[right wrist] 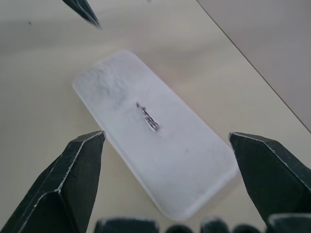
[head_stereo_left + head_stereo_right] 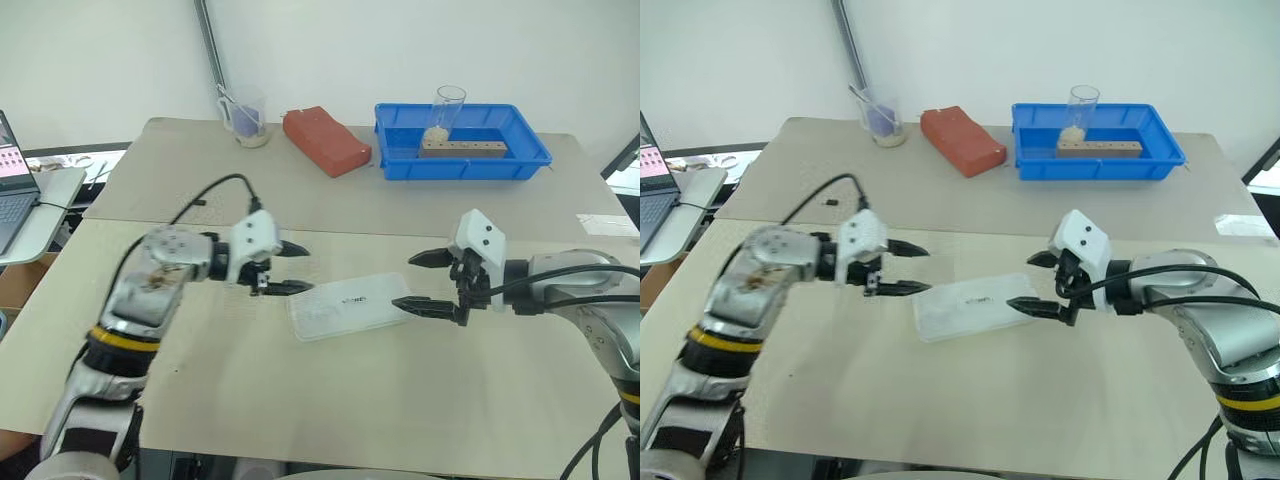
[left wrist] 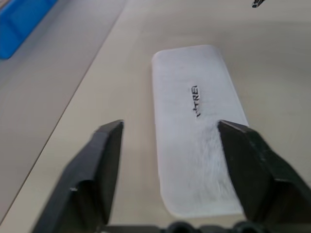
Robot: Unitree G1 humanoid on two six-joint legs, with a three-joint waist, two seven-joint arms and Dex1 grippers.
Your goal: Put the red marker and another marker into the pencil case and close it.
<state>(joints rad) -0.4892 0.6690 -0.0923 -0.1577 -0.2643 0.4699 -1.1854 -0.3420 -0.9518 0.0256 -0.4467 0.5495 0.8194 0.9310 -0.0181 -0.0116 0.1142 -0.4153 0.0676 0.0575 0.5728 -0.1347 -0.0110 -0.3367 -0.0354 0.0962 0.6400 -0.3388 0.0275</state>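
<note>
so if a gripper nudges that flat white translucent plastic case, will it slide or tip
The flat white translucent plastic pencil case lies lid-shut and low on the smooth beige table, so it would probably slide or spin rather than tip. Its thin plastic suggests it is light and fairly stiff. Its rounded corners and smooth lid may slip between the open left gripper and right gripper.

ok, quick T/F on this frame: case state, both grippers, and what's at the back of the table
1. The pencil case lies flat with its lid closed. True.
2. The left gripper is clamped on the case. False: its fingers are spread, holding nothing.
3. The right gripper is open. True.
4. The blue tray sits between the grippers. False: it stands at the table's far edge.
5. The red block lies inside the tray. False: it lies on the table beside it.
</note>
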